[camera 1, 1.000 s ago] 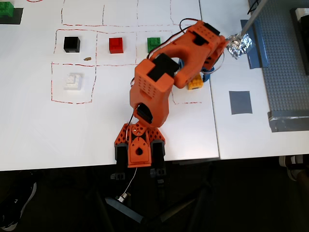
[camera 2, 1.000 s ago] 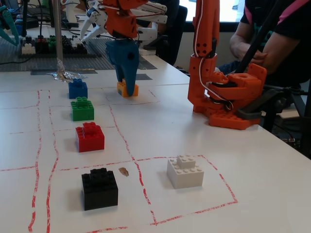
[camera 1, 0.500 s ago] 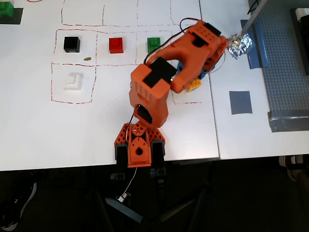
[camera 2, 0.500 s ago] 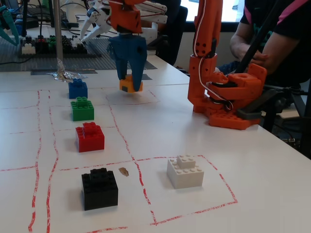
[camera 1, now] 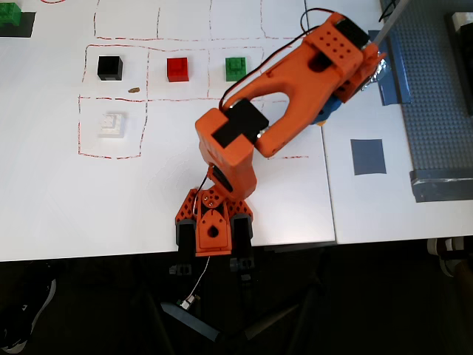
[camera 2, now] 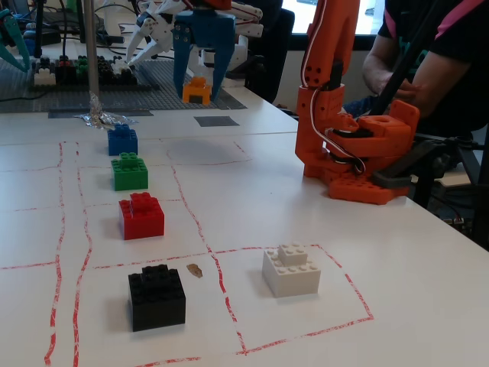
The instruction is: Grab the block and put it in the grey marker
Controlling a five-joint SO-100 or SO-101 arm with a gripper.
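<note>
Whereas half a second ago it hung just above the worktop (camera 2: 321, 229), the block (camera 2: 196, 90) now rides high between the blue jaws of the claw (camera 2: 198, 95), well clear of the surface; a second ago it sat on the worktop with the claw around it.

- Claw: clenched on the block, fixed view; in the overhead view both peek out from under the arm (camera 1: 295, 89).
- Block: airborne, above the far end of the red-lined grid, not yet over the target.
- Grey marker (camera 1: 367, 157): bare, on the neighbouring worktop, right of the arm in the overhead view; in the fixed view (camera 2: 215, 121) it lies beyond and below the block.
- Blue brick (camera 2: 122, 140), green brick (camera 2: 129, 171), red brick (camera 2: 141, 215): undisturbed.

Judgement: pick-up done; carry across and set-down remain.
</note>
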